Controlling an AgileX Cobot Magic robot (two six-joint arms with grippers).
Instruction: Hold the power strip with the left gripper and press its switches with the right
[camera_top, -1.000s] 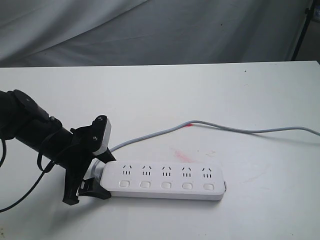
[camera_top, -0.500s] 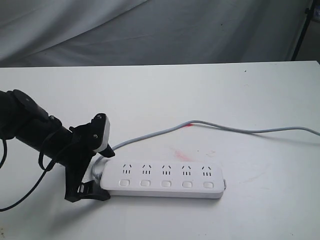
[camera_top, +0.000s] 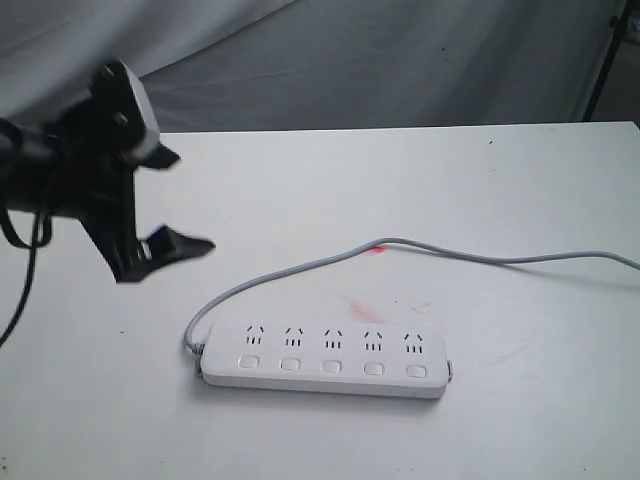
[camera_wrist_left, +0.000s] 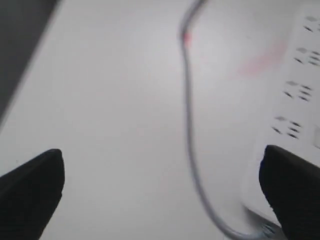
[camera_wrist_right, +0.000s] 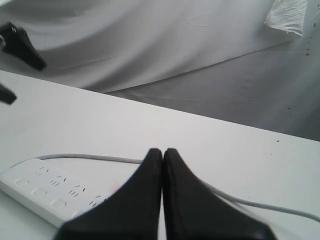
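Observation:
The white power strip (camera_top: 325, 360) lies flat on the table with nothing touching it. Its five switches (camera_top: 332, 367) form a row under the outlets. Its grey cord (camera_top: 450, 255) curves off to the right. My left gripper (camera_top: 188, 200) hangs open in the air, up and to the left of the strip, well clear of it. The blurred left wrist view shows its open gripper (camera_wrist_left: 162, 195) above bare table, with the cord (camera_wrist_left: 189, 125) and the strip (camera_wrist_left: 295, 100) to one side. My right gripper (camera_wrist_right: 163, 150) is shut and empty, above the table near the strip (camera_wrist_right: 45, 192). The exterior view does not show it.
A red smear (camera_top: 360, 305) marks the white table (camera_top: 520, 420) just behind the strip. Grey cloth (camera_top: 350, 60) hangs behind the table's far edge. A black stand leg (camera_top: 600, 60) shows at the back right.
My left gripper has left the strip's left end and swung up and back to the left. The strip now lies free and has barely moved.

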